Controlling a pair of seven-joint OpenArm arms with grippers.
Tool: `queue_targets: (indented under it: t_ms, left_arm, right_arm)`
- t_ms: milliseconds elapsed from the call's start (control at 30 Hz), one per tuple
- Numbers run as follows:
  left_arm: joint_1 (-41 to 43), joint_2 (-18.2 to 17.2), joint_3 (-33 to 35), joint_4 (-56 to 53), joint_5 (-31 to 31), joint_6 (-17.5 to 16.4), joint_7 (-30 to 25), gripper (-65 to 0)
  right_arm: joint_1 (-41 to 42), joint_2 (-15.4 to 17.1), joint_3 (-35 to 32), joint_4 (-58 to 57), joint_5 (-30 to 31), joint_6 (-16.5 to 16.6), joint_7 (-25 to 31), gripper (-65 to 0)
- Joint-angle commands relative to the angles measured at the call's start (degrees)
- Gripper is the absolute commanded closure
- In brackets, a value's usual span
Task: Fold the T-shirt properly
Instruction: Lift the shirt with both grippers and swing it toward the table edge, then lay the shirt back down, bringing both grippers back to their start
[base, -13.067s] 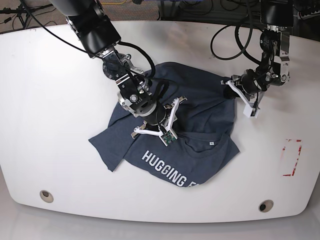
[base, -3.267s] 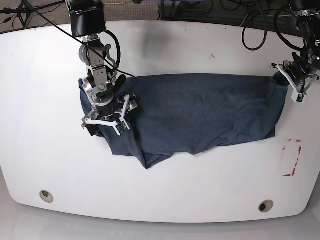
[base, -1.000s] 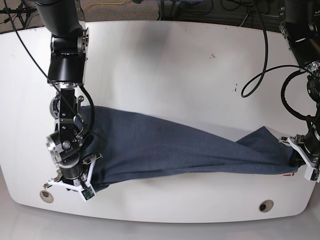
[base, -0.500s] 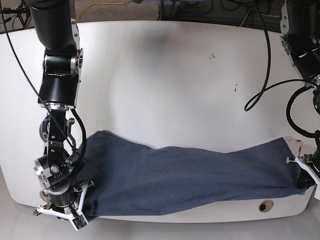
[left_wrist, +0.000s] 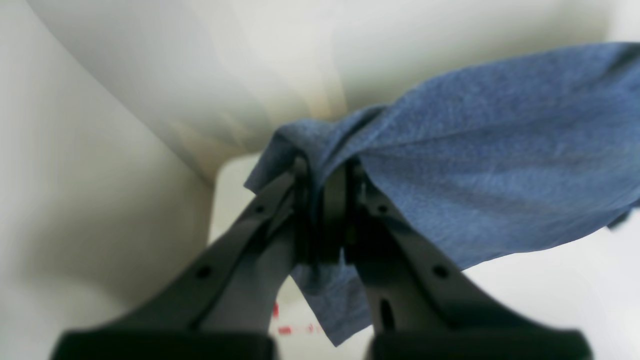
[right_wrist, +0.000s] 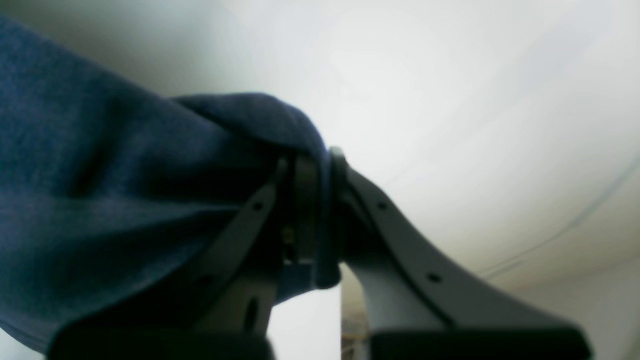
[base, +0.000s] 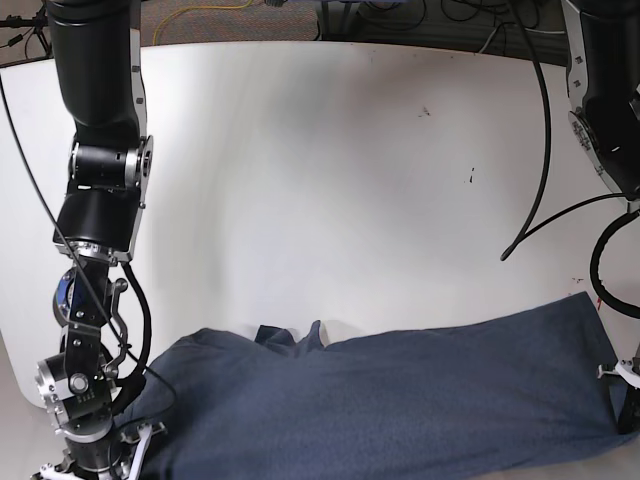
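The T-shirt (base: 400, 400) is dark heathered navy and hangs stretched between my two grippers along the bottom of the base view, plain side up, with no lettering showing. A small ruffle of cloth (base: 290, 338) stands up along the T-shirt's far edge. My left gripper (left_wrist: 325, 172) is shut on a bunched corner of the T-shirt (left_wrist: 500, 150); in the base view the left gripper (base: 622, 390) sits at the right edge. My right gripper (right_wrist: 310, 167) is shut on the other end of the T-shirt (right_wrist: 100, 200), at the bottom left of the base view (base: 130, 447).
Black cables (base: 400, 15) run along the table's far edge. Both arms reach over the table, the right arm (base: 100, 170) down the left side and the left arm (base: 605, 100) down the right. Red marks (left_wrist: 287, 329) show on the table below the left gripper.
Both arms have pulled toward the camera, carrying the stretched T-shirt to the bottom of the base view. Both grips have held.
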Motion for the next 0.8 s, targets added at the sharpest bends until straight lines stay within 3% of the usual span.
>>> queue_targets:
  t_ms: [0,300,767]
  left_arm:
    - [-2.8,-1.0,-0.4,0.7,-0.1,0.4,-1.8,0.0]
    - [-3.2,-0.8,-0.4,0.7,-0.2,2.1,-0.1,0.0]
    - [6.7,-0.8,-0.4,1.3,-0.3,2.1,-3.5,0.0]
  right_arm:
    - [4.1,0.4,0.3,1.1,-0.6,-0.9,1.1,0.0]
    - [4.0,0.4,0.3,1.5,-0.3,0.3,-0.3,0.0]
    - [-11.6,-2.5,6.8,9.0,-0.6,0.8,3.8,0.0]
